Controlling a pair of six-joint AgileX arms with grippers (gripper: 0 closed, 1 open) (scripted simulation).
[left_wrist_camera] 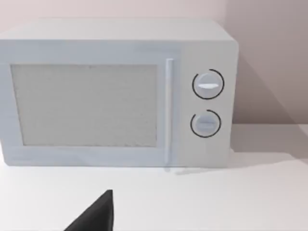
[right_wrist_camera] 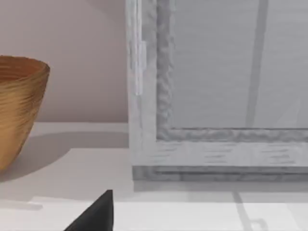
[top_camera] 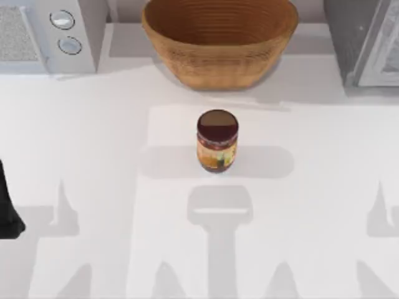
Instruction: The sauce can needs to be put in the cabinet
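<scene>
You have the sauce can (top_camera: 217, 141) standing upright near the middle of the white table (top_camera: 324, 187), untouched, well apart from both arms. Behind it sits the woven basket (top_camera: 219, 43), near but not touching. The cabinet (top_camera: 365, 40) stands at the table's far right corner, its pale-framed front (right_wrist_camera: 216, 96) shut as the right wrist view shows it. The microwave (top_camera: 47, 34) occupies the far left corner. Your left arm (top_camera: 7, 205) is parked at the table's left edge. Whether either gripper is wide or narrow, you cannot tell: a single dark fingertip (left_wrist_camera: 96, 216) shows at the left wrist, and another fingertip (right_wrist_camera: 96, 216) at the right.
</scene>
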